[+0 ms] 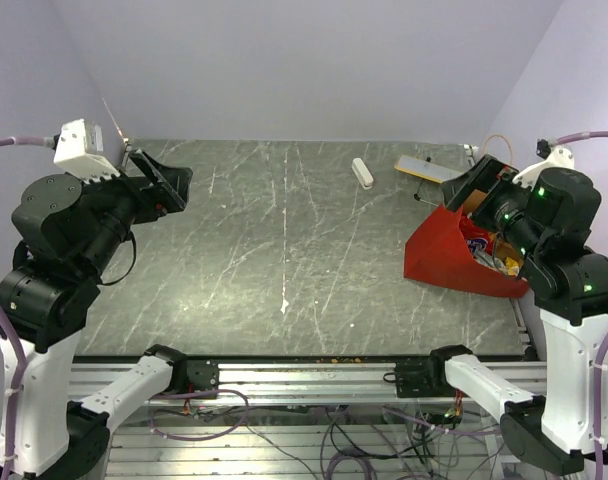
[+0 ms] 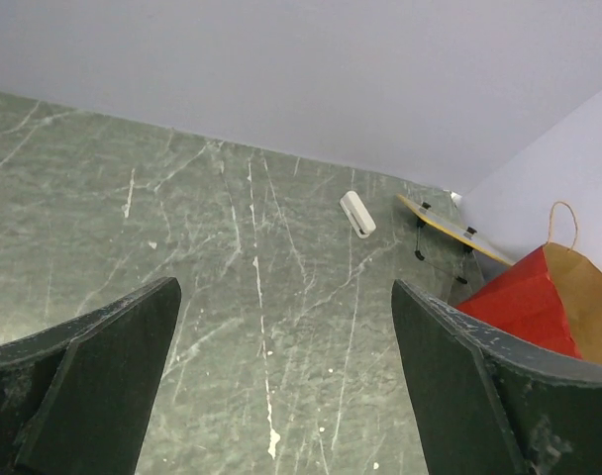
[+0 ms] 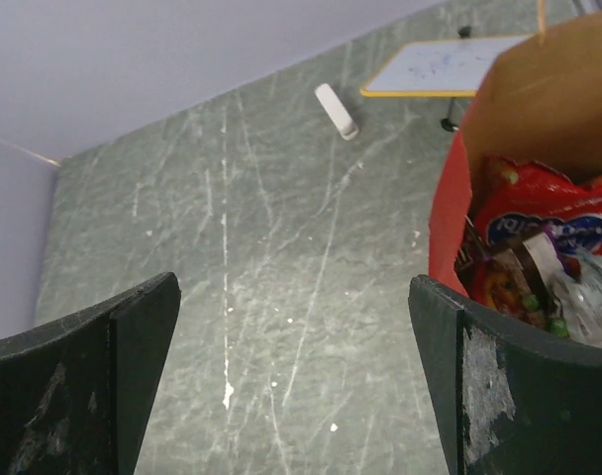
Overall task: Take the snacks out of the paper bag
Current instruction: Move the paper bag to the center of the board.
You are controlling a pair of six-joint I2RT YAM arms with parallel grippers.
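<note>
The paper bag (image 1: 439,250) lies at the table's right side, red outside, brown inside, mouth toward the right arm. The snacks (image 1: 484,248) show in its mouth. In the right wrist view the bag (image 3: 448,213) holds a shiny red chip bag (image 3: 539,213) with a blue logo and small wrapped bars (image 3: 524,272) below it. My right gripper (image 1: 481,182) is open and empty, raised beside the bag's mouth; it also shows in its own view (image 3: 293,282). My left gripper (image 1: 162,185) is open and empty, raised at the far left (image 2: 284,287). The bag shows there too (image 2: 524,297).
A small white oblong block (image 1: 362,172) lies at the back centre, also in the wrist views (image 2: 357,213) (image 3: 336,111). A flat grey strip with a yellow edge (image 1: 424,168) stands behind the bag (image 2: 450,226). Walls close the back and both sides.
</note>
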